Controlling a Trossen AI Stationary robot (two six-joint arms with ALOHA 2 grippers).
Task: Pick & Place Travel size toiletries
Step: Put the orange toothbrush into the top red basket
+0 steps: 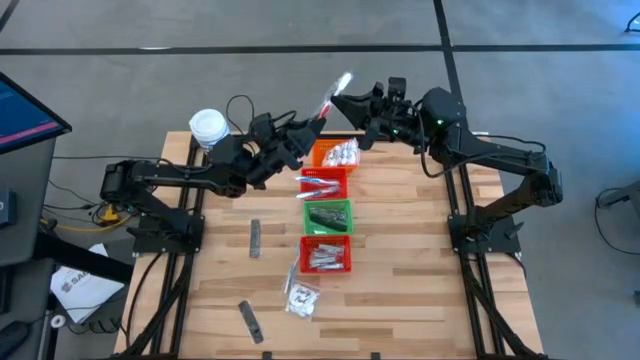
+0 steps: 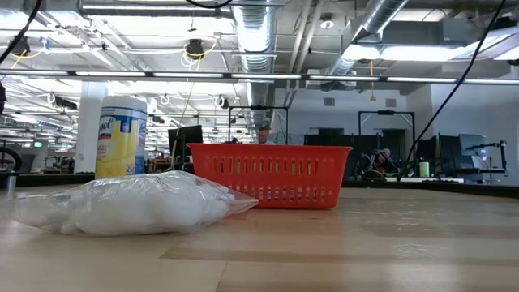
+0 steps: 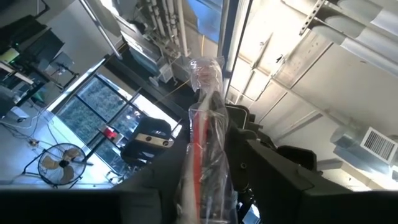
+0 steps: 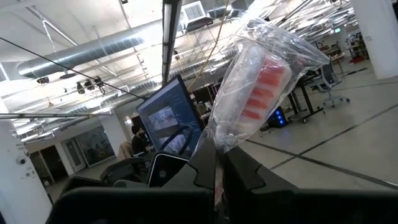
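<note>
My right hand [image 1: 350,97] is up over the far edge of the desk [image 1: 400,260], pinched tight on a clear packet with a red and white toothbrush [image 1: 333,95] inside. The packet slants through the air between my two hands, its pale far end sticking out past my right fingers and its near end reaching down to my left hand [image 1: 300,135]. In my right wrist view the wrapper [image 4: 261,81] fans out just beyond the closed fingertips, red bristles showing through the plastic.

My left hand is raised too, just left of the orange basket [image 1: 335,155]. Its fingers sit on either side of the packet's lower end; in my left wrist view the wrapped brush [image 3: 202,149] runs up between them, but I cannot tell whether they are gripping it or merely close around it.

Under us a row of little baskets runs from far to near down the middle of the desk: the orange one with silvery tubes, a red one [image 1: 323,184], a green one [image 1: 328,215] with dark strips, and another red one [image 1: 326,254]. A dark strip [image 1: 255,238] lies to their left, another [image 1: 250,320] lies near the front edge, and clear sachets [image 1: 300,295] sit beside the nearest basket. A white jar [image 1: 207,127] stands at the far left corner.
</note>
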